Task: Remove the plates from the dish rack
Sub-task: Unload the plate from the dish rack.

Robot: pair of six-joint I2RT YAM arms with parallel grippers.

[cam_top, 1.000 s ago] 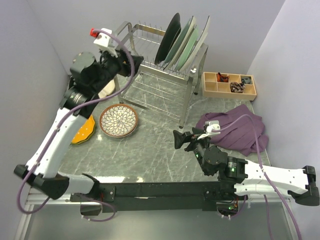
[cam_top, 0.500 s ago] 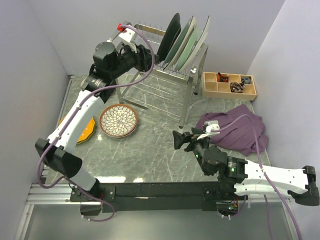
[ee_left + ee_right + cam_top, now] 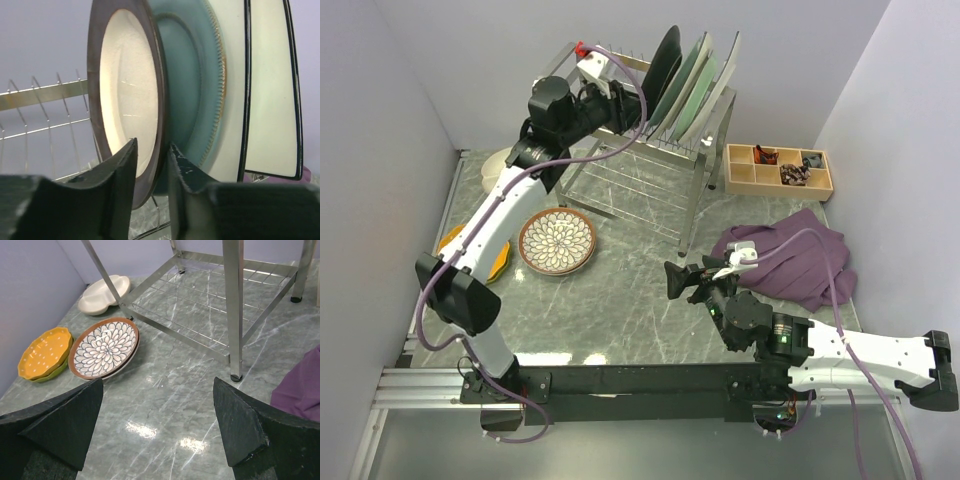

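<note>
Cream at its centre and dark brown at the rim, the dark-rimmed plate point(image 3: 125, 100) stands upright at the left end of the row in the dish rack point(image 3: 620, 170), on the upper tier among the prongs. Behind it lean the grey-blue plate point(image 3: 192, 85) and two pale plates point(image 3: 272, 90) with thin dark edges. The top view shows five plates in the rack in all. The left end effector point(image 3: 152, 150) has one finger on each side of the dark-rimmed plate's lower rim, the jaws narrow and close against it. Whether they pinch it yet I cannot tell.

Down on the table point(image 3: 640, 310), left of the rack, lie the plates that are out. These are the brown petal-patterned plate point(image 3: 104, 347), the orange-yellow dotted plate point(image 3: 44, 351) resting on what looks like a green plate point(image 3: 57, 369), and the cream divided plate point(image 3: 105, 292) near the rack's far left leg. So the task looks roughly half done: three or four plates are unloaded and five are left, and the first of those five is the one in hand.

The right end effector point(image 3: 158, 390) hovers well above the near middle of the table with its jaws spread wide and nothing between them. A purple cloth point(image 3: 785, 258) and a wooden compartment tray point(image 3: 778, 170) sit to the right, apart from the work.
</note>
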